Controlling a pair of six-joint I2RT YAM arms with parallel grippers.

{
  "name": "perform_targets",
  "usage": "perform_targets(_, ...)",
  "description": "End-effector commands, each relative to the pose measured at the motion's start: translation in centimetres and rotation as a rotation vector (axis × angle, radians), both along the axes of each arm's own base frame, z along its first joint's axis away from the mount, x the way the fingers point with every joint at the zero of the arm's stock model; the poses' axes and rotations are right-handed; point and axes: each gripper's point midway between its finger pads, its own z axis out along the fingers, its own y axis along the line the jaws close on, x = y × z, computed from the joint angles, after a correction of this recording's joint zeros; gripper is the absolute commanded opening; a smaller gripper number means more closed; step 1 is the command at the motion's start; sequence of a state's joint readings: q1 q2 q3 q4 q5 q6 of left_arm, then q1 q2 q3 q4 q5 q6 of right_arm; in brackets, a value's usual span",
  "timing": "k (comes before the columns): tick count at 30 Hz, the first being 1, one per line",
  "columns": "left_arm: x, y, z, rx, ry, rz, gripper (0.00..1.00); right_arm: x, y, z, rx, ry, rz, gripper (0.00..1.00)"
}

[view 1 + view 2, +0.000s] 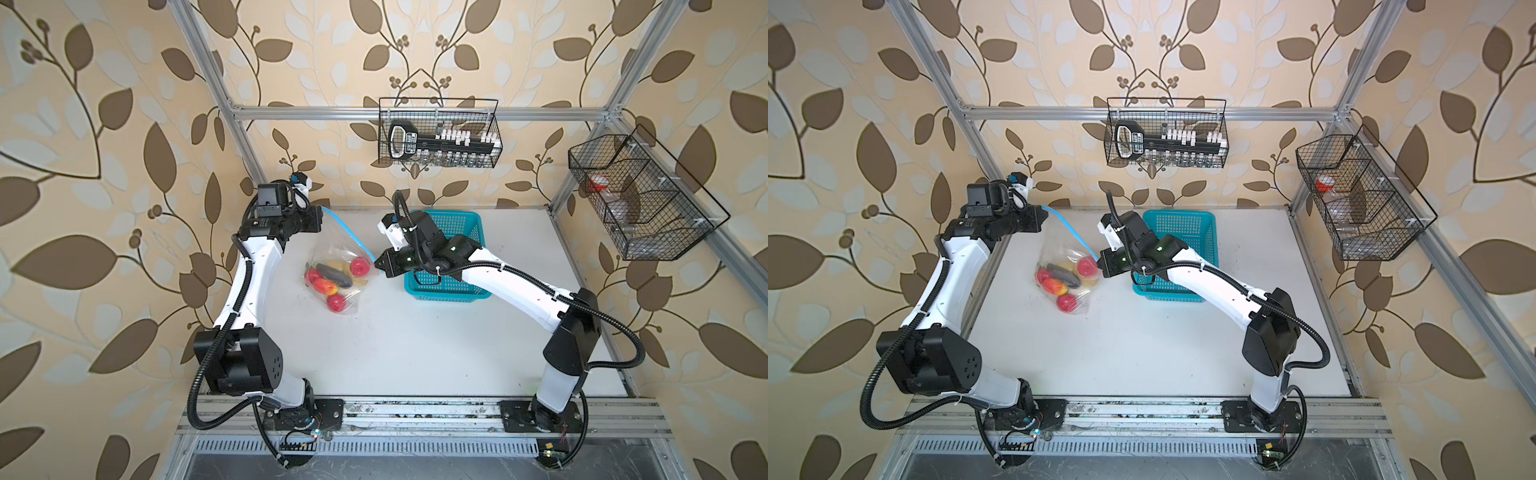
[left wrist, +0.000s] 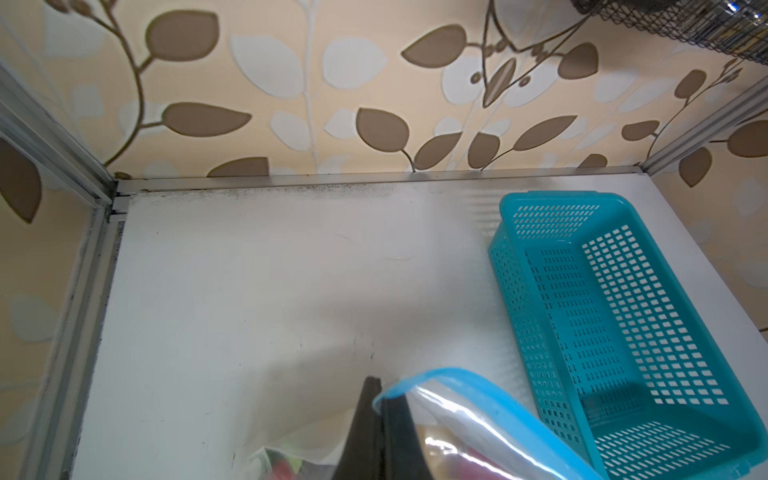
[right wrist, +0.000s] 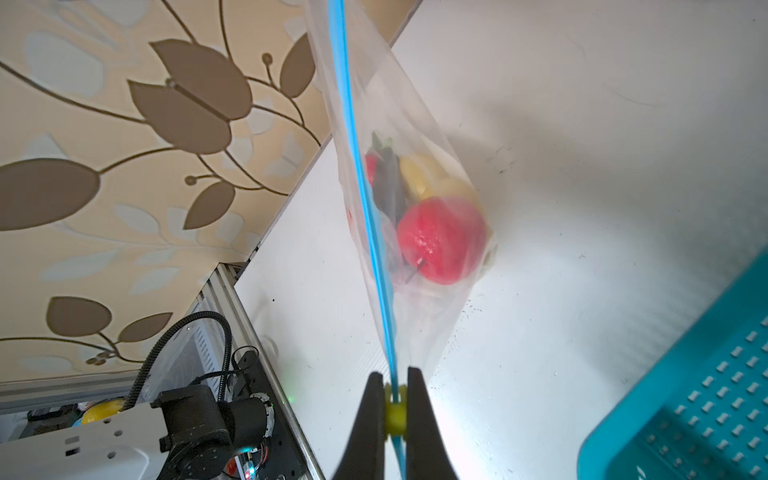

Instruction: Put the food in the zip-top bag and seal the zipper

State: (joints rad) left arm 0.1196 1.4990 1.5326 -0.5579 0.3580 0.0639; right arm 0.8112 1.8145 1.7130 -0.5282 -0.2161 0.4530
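Right gripper (image 3: 395, 378) pinches the yellow slider (image 3: 395, 413) at one end of the blue zipper (image 3: 357, 178); left gripper (image 2: 380, 395) clamps the other end. Between them the bag (image 1: 332, 249) hangs above the table (image 1: 415, 353), food (image 1: 332, 282) inside, near the basket (image 1: 436, 291).

3 walls w/ leaf wallpaper (image 1: 104, 124), alu frame (image 1: 332, 113), 2 wire baskets (image 1: 438, 101), white tabletop (image 1: 415, 340).

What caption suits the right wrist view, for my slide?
Right gripper pinches the yellow slider of a clear plastic bag's light-blue zipper.
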Motion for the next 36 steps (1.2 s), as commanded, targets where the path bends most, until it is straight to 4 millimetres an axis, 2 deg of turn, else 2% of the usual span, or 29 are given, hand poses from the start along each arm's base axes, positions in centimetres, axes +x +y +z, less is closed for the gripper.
perform_targets(1,0.6,2.1,3.9,0.004,-0.093,0.109,0.00,-1.3,-1.0,0.9,-0.027,0.002,-0.037,0.00)
perform_targets(12,-1.3,0.4,5.3,-0.144,-0.063,0.089,0.00,-1.2,-1.3,1.7,-0.039,-0.025,-0.078,0.00)
perform_targets(13,-2.3,0.1,6.7,-0.152,-0.092,0.089,0.00,-1.1,-1.3,2.0,-0.034,-0.032,-0.085,0.00)
perform_targets(17,-3.3,0.3,7.8,-0.173,-0.108,0.118,0.00,-0.9,-2.1,3.1,-0.030,-0.064,-0.120,0.00)
perform_targets(26,-5.0,-0.4,9.0,-0.265,-0.085,0.135,0.00,-0.4,-3.4,6.7,-0.004,-0.149,-0.165,0.00)
perform_targets(30,-6.0,-0.7,9.8,-0.295,-0.098,0.140,0.00,-0.4,-3.6,7.6,-0.004,-0.161,-0.168,0.00)
perform_targets(32,-6.6,-0.9,9.9,-0.321,-0.091,0.151,0.00,-0.7,-3.8,8.2,0.000,-0.173,-0.171,0.00)
perform_targets(36,-7.9,-1.7,8.5,-0.410,-0.041,0.157,0.00,-1.1,-4.2,9.0,0.009,-0.187,-0.174,0.00)
